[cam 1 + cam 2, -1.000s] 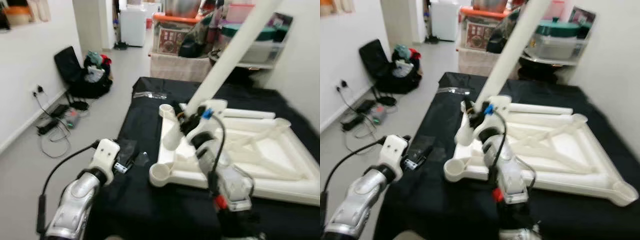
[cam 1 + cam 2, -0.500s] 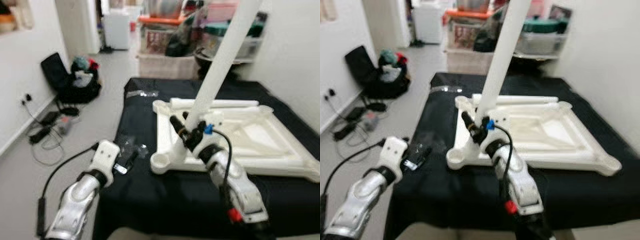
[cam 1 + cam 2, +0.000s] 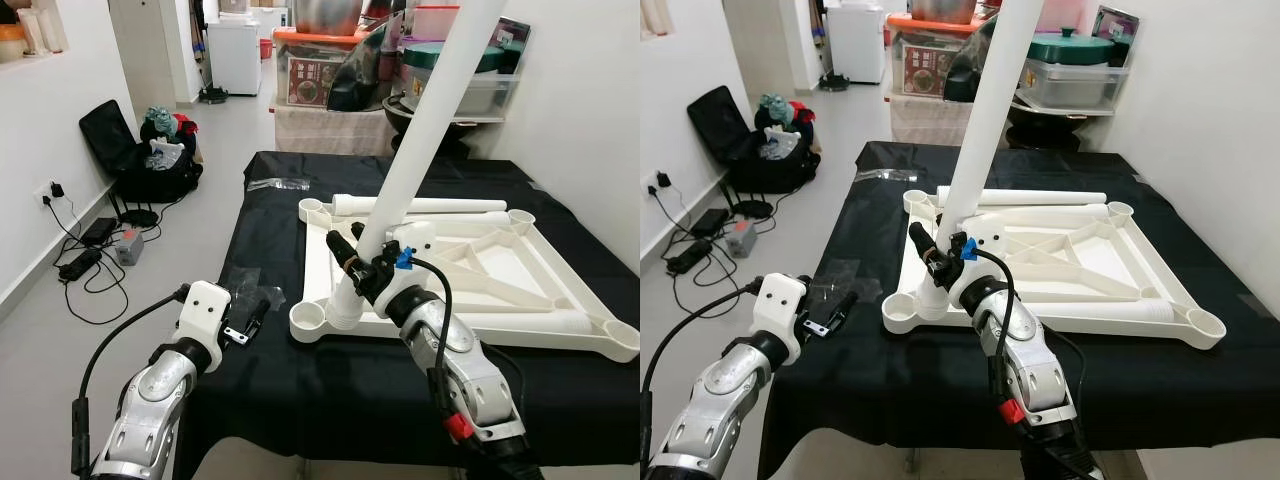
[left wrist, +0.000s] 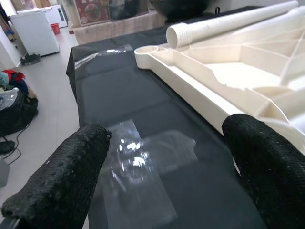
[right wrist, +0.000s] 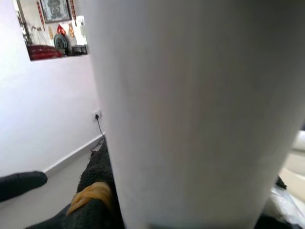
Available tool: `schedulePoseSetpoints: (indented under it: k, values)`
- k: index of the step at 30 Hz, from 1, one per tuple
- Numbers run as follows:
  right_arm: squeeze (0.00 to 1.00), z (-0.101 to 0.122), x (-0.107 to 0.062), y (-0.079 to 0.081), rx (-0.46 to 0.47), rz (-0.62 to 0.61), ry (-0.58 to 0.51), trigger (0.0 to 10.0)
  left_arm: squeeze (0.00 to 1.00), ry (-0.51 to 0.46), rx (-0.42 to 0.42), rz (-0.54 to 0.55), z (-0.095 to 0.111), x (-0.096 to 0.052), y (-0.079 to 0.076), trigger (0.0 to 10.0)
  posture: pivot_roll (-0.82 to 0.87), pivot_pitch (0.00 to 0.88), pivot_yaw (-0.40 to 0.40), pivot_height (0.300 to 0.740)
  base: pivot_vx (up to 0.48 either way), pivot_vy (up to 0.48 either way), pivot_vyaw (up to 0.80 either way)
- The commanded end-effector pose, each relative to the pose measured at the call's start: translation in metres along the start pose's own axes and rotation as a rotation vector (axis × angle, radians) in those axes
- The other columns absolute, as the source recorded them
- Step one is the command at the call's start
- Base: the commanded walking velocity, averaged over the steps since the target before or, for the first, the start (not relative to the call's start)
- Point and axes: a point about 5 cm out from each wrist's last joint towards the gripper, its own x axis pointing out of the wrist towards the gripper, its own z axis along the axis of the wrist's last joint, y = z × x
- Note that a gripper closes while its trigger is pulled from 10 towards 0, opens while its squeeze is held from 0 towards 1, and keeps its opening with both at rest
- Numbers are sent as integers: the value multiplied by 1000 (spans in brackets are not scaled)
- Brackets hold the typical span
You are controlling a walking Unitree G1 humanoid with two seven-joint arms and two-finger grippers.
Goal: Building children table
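The upturned cream plastic table top (image 3: 470, 275) lay underside-up on the black cloth-covered table (image 3: 270, 205), its moulded ribs crossing between round corner sockets. The right gripper (image 3: 362, 266) was pinching a long white plastic tube leg (image 3: 420, 140) low on its shaft, with the leg's foot held in the air just right of the near-left corner socket (image 3: 308, 318); from there the leg leaned away toward one o'clock, out past the top of the view. Its end was not yet seated in the socket. A second white tube leg (image 3: 420, 205) lay flat along the far edge of the top, at twelve o'clock from the gripped one, its ridged open end showing in the left wrist view (image 4: 183, 34).

The left gripper (image 3: 250, 322) hovered at nine o'clock from that socket, its fingers (image 4: 62, 176) spread wide over crinkled clear plastic wrapping (image 4: 143, 162) on the cloth, holding nothing.

The leg looked hollow, stiff and light, but its length would give it strong leverage against a low grip, so a hold near the socket end seemed right for steering the tip, at the cost of sway higher up. Its smooth surface would likely be slippery, and might turn within the pads if twisted home. The table top looked rigid and light enough to skid on the cloth under pressure; bracing its near-left rim (image 3: 330, 290) would probably help.
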Motion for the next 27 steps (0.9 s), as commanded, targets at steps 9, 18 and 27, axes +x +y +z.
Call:
schedulePoseSetpoints:
  k: [9,18,27]
  values:
    - [0,-1,-1,2,10,-34,-19,10000,0,-28,-15,-9,3,3,-2,10000,84,0,-61,740,294,0,356]
    - [0,3,-1,-2,-15,-9,-21,10000,0,-44,-25,-13,6,2,-4,10000,88,0,-66,740,0,0,0]
    - [0,5,-14,10,-9,253,44,10000,0,-41,-21,-10,4,1,-3,10000,83,0,-65,740,0,0,0]
